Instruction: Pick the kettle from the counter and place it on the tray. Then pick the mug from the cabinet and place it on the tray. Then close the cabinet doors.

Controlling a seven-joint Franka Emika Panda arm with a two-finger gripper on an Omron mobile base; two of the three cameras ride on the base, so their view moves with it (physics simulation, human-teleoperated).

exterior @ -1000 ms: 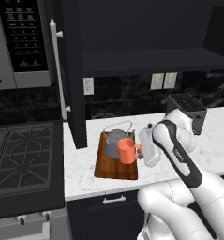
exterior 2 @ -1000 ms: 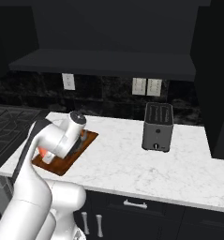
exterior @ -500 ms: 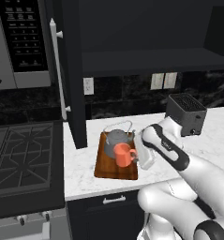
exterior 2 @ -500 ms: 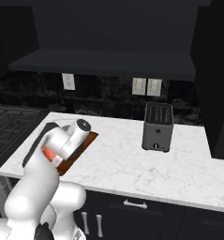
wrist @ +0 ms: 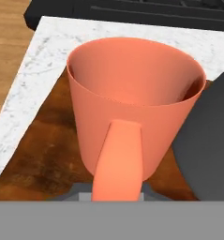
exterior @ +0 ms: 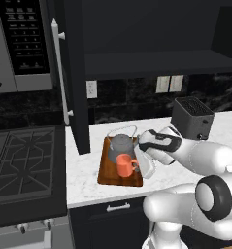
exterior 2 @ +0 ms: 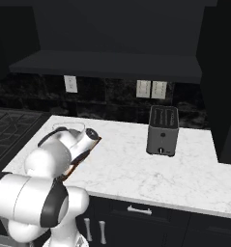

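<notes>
Mug [exterior: 123, 165] sat low over the tray [exterior: 107, 174] at frame centre, beside the kettle [exterior: 121, 145], its handle pinched by the tool [exterior: 138, 164]. Second step nearly done; release looked next, then the cabinet door [exterior: 74, 73].

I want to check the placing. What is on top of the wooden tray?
On the tray stand the dark kettle and, in front of it, the orange mug. The arm covers the tray's right edge, so what lies there cannot be seen.
</notes>
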